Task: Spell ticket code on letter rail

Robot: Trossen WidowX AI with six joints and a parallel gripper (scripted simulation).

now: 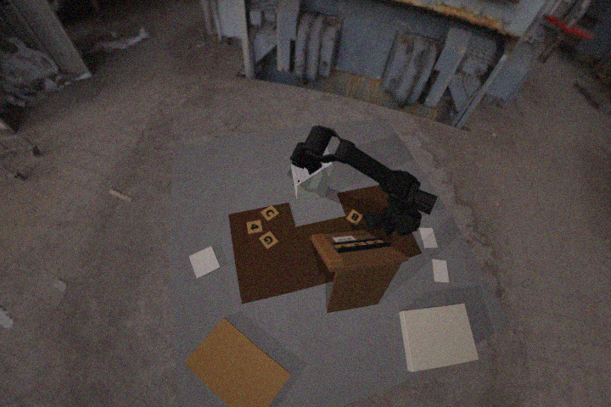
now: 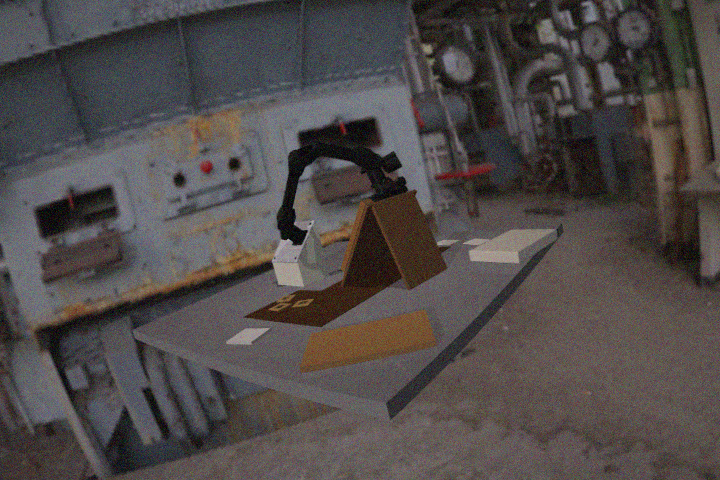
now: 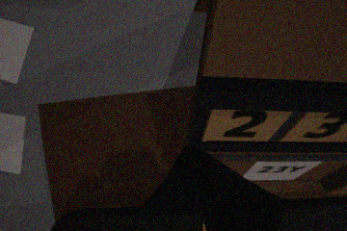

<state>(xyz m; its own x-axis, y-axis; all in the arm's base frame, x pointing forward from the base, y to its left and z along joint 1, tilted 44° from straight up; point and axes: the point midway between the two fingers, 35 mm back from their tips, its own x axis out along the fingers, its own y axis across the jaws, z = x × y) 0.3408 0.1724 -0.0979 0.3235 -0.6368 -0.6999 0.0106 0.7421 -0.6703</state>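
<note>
The letter rail (image 3: 278,91) runs along the sloped wooden board (image 1: 364,287) (image 2: 409,237) (image 3: 287,38). In the wrist view a 2 tile (image 3: 246,125) sits in it near the left end and a 3 tile (image 3: 326,126) to its right, with a narrow dark gap between them. Anything further right is cut off there. The ticket (image 1: 343,238) (image 3: 282,170) reads 23Y. My gripper (image 1: 391,233) (image 3: 196,149) is shut and empty, its tips by the rail's end beside the 2. It is hidden behind the board in the exterior view.
Loose C (image 1: 269,213), 4 (image 1: 254,226), G (image 1: 268,239) and B (image 1: 354,216) tiles lie on the brown mat (image 1: 277,278). A cream box (image 1: 438,336) (image 2: 511,244), an orange slab (image 1: 238,365) (image 2: 372,341) and white cards (image 1: 204,262) (image 3: 10,50) lie around it.
</note>
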